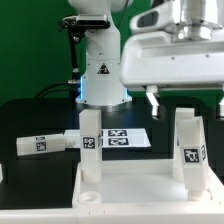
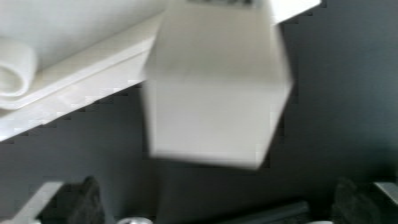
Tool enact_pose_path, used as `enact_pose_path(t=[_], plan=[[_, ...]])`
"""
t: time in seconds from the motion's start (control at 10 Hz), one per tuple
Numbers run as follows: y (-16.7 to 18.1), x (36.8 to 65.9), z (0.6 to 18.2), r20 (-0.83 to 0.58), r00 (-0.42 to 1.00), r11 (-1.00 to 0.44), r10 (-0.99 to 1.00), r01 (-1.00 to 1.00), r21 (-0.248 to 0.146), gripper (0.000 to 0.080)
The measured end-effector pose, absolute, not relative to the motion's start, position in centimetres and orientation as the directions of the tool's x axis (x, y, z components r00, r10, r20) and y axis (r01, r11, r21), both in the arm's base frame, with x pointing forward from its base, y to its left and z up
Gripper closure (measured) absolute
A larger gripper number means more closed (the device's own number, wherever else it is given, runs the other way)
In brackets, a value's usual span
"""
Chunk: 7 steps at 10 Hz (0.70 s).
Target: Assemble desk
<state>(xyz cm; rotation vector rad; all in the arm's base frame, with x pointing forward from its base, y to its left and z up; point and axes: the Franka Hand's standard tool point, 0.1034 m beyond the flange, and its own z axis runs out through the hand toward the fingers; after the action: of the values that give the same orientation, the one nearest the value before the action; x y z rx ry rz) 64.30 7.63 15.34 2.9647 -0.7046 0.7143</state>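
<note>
As far as I could judge, the desk was about half built. At the exterior view's left, a loose leg [image 1: 42,144] lay on the table, beside the tabletop [image 1: 130,195]. A left leg [image 1: 90,150] and a right leg [image 1: 190,150] stood upright in its corners, white and tagged. Above the right leg hung the gripper [image 1: 184,100], jaws wide apart, holding nothing. I saw a fourth leg.

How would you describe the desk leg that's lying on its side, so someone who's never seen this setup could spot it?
Find the big white rimmed tabletop at the front of the exterior view. Just beyond its far edge, toward the exterior view's left, a short white leg rests on the black table. Unlike the upright legs on the tabletop, it lies flat on its side.
</note>
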Motion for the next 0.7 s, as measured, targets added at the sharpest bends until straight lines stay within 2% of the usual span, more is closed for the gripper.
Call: enact_pose_path(t=[0.2,0.4,0.6,0.7], plan=[[6.7,64.5,15.7,0.347,0.808,-0.876,-0.476,-0.469,-0.110,0.0150],[9.1,64.2,15.4,0.210,0.829,-0.855,-0.518,-0.510,-0.095,0.0150],[10.3,64.7,15.9,0.151,0.814,-0.828,-0.561,-0.549,-0.116,0.0150],[9.8,64.0,15.7,0.082,0.819,-0.822,-0.569,-0.562,-0.088,0.0150]])
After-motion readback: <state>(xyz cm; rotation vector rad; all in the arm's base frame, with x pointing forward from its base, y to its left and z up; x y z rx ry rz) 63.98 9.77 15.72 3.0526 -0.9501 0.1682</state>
